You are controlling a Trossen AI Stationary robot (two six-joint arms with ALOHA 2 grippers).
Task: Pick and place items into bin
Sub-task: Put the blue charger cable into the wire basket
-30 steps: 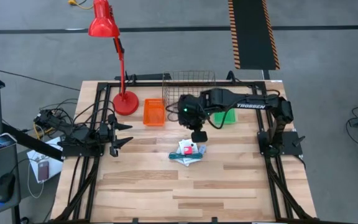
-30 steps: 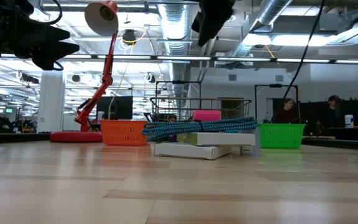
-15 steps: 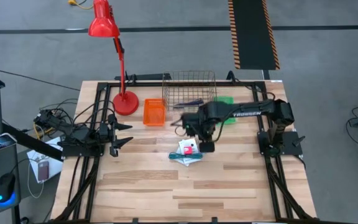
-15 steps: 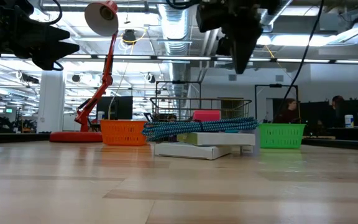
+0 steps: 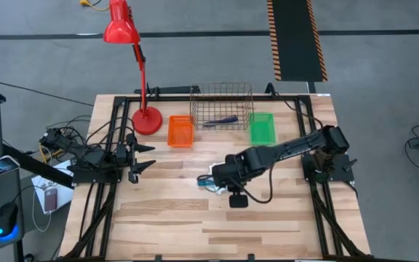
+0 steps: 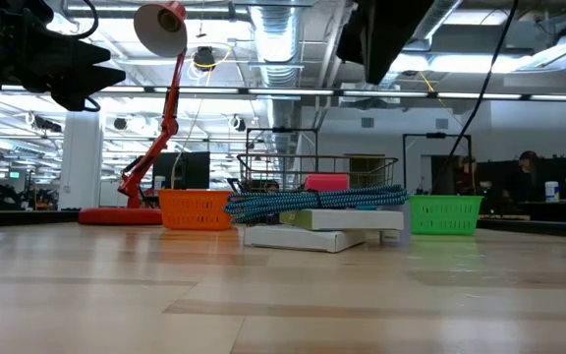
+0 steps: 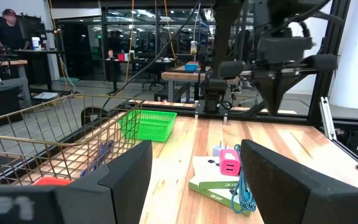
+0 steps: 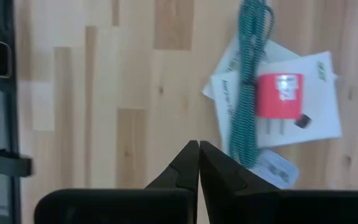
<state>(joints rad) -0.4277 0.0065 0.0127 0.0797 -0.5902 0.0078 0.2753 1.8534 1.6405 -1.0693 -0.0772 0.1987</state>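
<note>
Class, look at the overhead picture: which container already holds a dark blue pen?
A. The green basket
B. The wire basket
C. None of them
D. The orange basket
B: the dark blue pen lies inside the wire basket, between the orange basket and the green basket, which show nothing inside.

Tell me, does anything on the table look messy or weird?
Nothing is broken or spilled. The leftover things just sit in a small heap: a red block and a teal braided cord lie across flat white packets mid-table, not yet in any bin.
</note>
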